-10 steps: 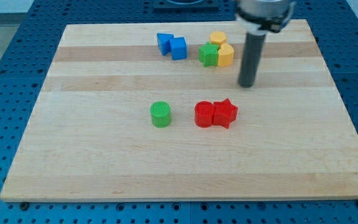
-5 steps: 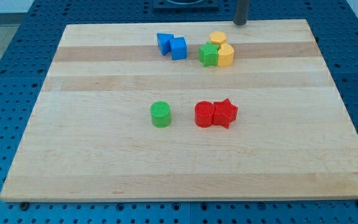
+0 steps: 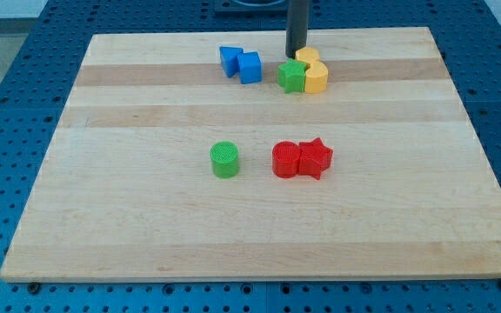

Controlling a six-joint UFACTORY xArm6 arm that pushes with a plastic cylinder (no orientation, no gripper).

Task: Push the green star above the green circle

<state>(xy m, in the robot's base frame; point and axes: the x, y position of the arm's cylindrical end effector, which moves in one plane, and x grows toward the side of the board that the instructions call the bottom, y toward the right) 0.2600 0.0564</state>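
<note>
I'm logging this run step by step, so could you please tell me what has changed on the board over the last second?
Only my tip moved: from the view's right of the yellow blocks up to the board's top edge, then leftwards, so it now sits just above the green star. No block shifted: the green circle, the blue blocks and the red blocks lie as before.

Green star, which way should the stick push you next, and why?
Probably toward the view's bottom and a little left. My tip sits just above the green star, at its top edge, so a downward push is lined up. The green circle lies lower and further left. Two yellow blocks touch the star's right side, so pushing leftward should also slide it clear of them.
</note>
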